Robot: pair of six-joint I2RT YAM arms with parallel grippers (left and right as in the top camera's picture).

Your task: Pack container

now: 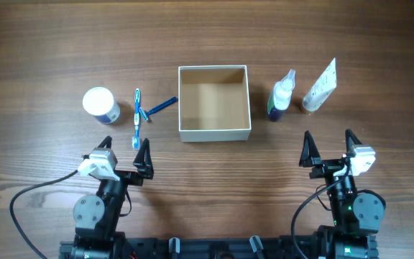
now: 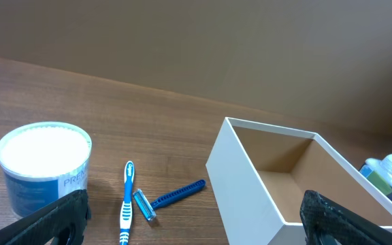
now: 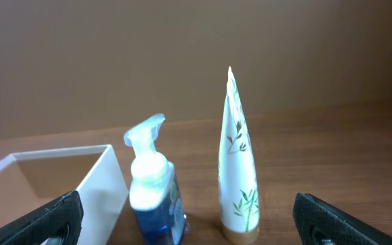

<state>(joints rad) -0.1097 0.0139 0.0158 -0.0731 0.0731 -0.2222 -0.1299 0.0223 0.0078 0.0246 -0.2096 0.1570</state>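
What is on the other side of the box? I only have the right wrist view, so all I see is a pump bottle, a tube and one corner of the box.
Observer: Three things sit on the table left of the container: a round jar, a toothbrush and a blue razor.
Operator: Is anything in the box yet?
Observer: No, the overhead view shows its brown floor bare.
Operator: And the left gripper?
Observer: The left gripper is open and holds nothing.
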